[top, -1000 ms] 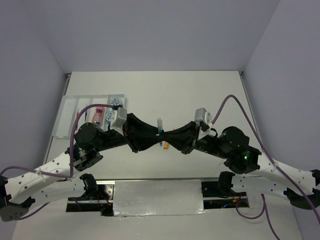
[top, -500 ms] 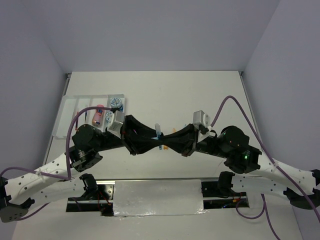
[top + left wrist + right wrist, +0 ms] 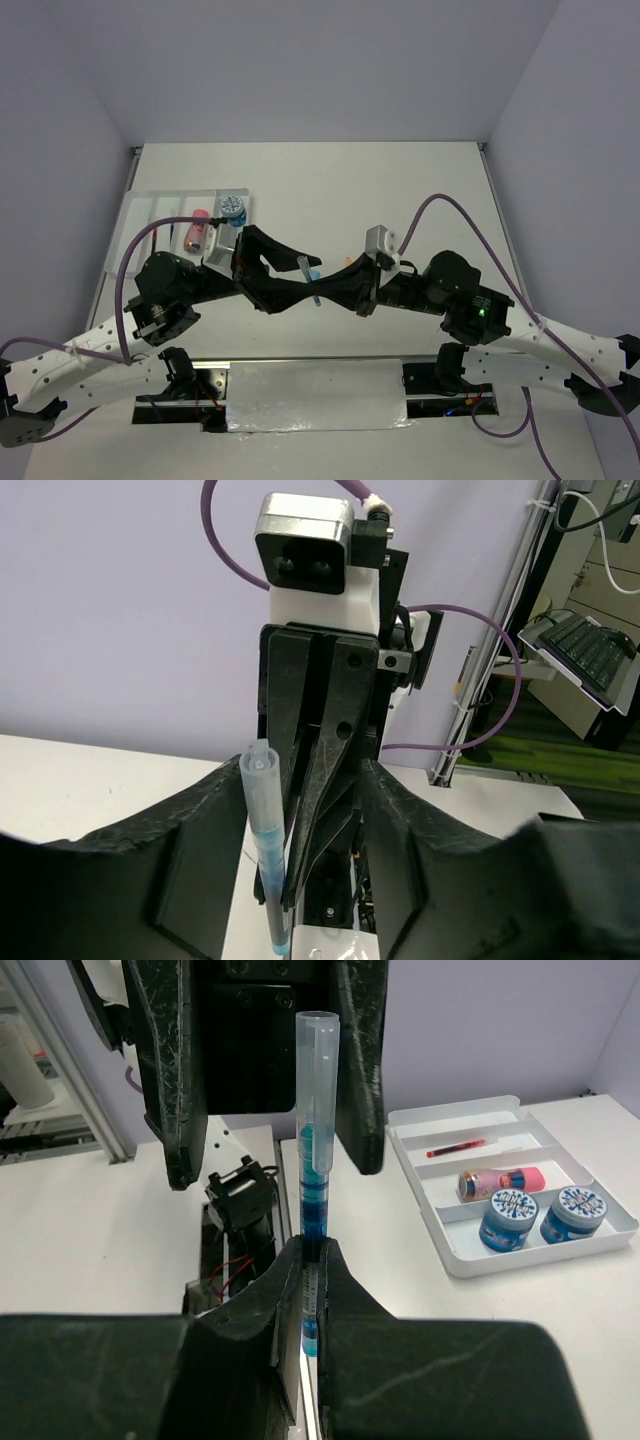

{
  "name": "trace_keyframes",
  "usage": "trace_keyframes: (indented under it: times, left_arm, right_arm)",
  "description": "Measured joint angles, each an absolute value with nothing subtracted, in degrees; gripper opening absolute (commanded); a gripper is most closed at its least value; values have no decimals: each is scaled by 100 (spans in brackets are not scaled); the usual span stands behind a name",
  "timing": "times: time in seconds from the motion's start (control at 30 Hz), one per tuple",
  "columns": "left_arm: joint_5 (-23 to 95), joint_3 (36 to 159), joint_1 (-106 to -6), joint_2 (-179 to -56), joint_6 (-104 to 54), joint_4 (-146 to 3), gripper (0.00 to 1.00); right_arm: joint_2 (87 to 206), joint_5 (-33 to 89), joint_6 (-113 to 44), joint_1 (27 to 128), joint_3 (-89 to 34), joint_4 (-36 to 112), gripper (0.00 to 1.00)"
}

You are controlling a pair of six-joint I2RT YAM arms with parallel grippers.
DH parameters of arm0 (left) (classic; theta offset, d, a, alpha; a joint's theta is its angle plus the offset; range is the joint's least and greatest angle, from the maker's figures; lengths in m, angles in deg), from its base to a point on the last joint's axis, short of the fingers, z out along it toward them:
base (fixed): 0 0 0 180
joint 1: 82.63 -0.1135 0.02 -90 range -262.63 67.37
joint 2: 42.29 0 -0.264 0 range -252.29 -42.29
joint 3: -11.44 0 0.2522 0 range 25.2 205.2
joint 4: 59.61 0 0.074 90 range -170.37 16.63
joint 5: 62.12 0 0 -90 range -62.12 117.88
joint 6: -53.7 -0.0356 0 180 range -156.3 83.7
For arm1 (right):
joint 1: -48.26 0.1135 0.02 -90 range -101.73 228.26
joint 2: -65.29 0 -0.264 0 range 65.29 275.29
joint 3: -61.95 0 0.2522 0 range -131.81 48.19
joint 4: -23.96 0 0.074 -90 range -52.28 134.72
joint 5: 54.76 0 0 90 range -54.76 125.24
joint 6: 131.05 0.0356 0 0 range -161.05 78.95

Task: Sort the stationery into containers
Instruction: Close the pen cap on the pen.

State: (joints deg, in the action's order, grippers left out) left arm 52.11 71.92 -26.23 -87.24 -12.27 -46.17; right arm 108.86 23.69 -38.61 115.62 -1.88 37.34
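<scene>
Standing upright between the two arms, a blue pen [image 3: 315, 1140] was clamped low on its barrel by the right gripper [image 3: 308, 1255], whose fingers were pressed together on it. The pen's long axis ran straight up from that gripper, capped end uppermost.

The left gripper [image 3: 300, 880] faced the right gripper head-on, fingers spread wide apart. In the right wrist view its two black fingers [image 3: 165, 1070] flanked the upper half of the pen, one on each side, with a gap showing only between the left-hand finger and the barrel. The fingers were not closed on the pen.

The white tray [image 3: 135, 215] lay on the desk [image 3: 400, 190] behind the left gripper, beside the left arm's wrist and well apart from the right gripper. The left arm was plainly the nearer one to it. The tray held a red pen [image 3: 458, 1147] in one long compartment, a pink-orange cylinder [image 3: 498, 1181] in the next, and two blue-white rolls [image 3: 510, 1218] side by side in the one after. Its long compartments ran along the same line as the red pen.

Judging from this, the coming move was a handover. The left gripper needed only to squeeze on the upper barrel, above the right gripper's hold, where open room remained. Bare desk lay between the grippers and the tray's raised rim.
</scene>
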Motion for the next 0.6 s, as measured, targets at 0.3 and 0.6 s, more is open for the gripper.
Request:
trace_keyframes:
  times: [0.3, 0.6]
  left_arm:
    - [5045, 7192, -2623, -8837, -1227, -4722, 58]
    - [4979, 7192, -2621, -8949, -1242, -4908, 33]
  right_arm:
    - [10757, 2356, -3861, 11562, -192, 3734, 0]
    - [10753, 2362, -3861, 11560, -192, 3740, 0]
